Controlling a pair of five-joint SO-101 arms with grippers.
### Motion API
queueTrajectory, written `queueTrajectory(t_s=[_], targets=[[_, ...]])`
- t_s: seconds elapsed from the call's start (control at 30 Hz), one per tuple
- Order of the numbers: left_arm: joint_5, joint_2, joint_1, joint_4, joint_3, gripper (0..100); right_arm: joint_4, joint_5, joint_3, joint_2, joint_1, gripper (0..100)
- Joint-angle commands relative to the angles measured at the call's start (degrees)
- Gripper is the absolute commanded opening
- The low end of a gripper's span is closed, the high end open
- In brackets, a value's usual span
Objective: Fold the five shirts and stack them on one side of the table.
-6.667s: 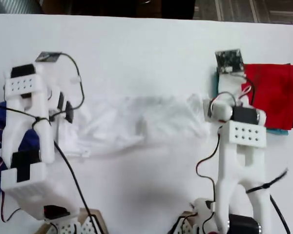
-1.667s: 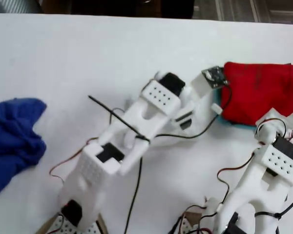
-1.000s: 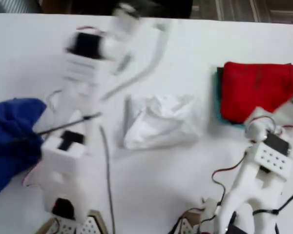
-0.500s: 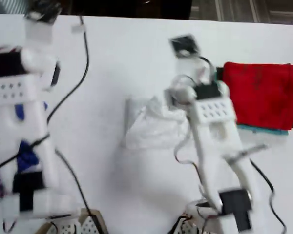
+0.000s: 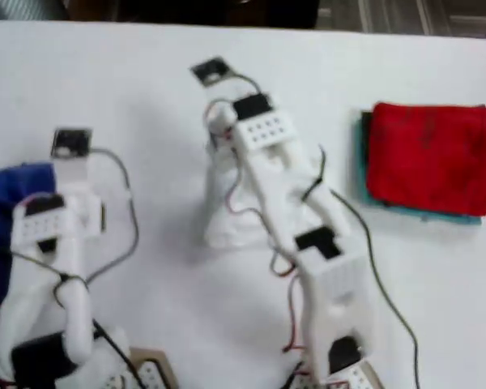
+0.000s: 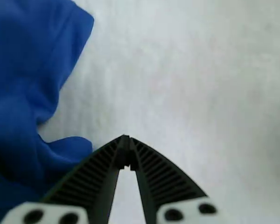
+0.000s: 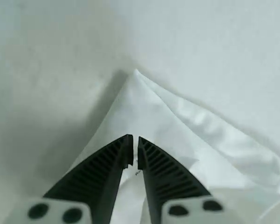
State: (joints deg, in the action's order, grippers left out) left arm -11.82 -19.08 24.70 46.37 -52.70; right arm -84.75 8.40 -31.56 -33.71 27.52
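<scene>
Left gripper (image 6: 126,156): fingers pressing together beside the blue shirt (image 6: 23,84)
Right gripper (image 7: 132,151): fingers pressing together over the white shirt (image 7: 186,135)
Red shirt (image 5: 433,158): lying folded

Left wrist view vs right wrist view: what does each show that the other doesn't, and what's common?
Left wrist view, not the right: the blue shirt, crumpled beside the left gripper.
Right wrist view, not the left: the white shirt, with the right gripper over it near a pointed corner.
Both: bare white table and that arm's own gripper with its jaws together.
</scene>
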Motion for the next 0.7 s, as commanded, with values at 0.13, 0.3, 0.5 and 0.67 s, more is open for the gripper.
queueTrajectory(t_s=[0.13, 0.3, 0.5, 0.67], targets=[[1.05, 4.04, -0.35, -5.54, -1.54, 3, -4.53, 4.84, -5.89, -3.91, 0.04, 2.2], [1.05, 4.31, -0.35, -5.8, -1.54, 3, -8.92, 5.89, -6.24, -4.09, -1.45, 2.2], [1.14, 4.4, -0.35, -6.59, -1.63, 3, -15.87, 10.55, -6.24, -3.3, -5.41, 2.2], [1.14, 3.96, -0.35, -7.47, -2.51, 3, -16.57, 10.64, -1.41, 3.38, -10.15, 2.2]])
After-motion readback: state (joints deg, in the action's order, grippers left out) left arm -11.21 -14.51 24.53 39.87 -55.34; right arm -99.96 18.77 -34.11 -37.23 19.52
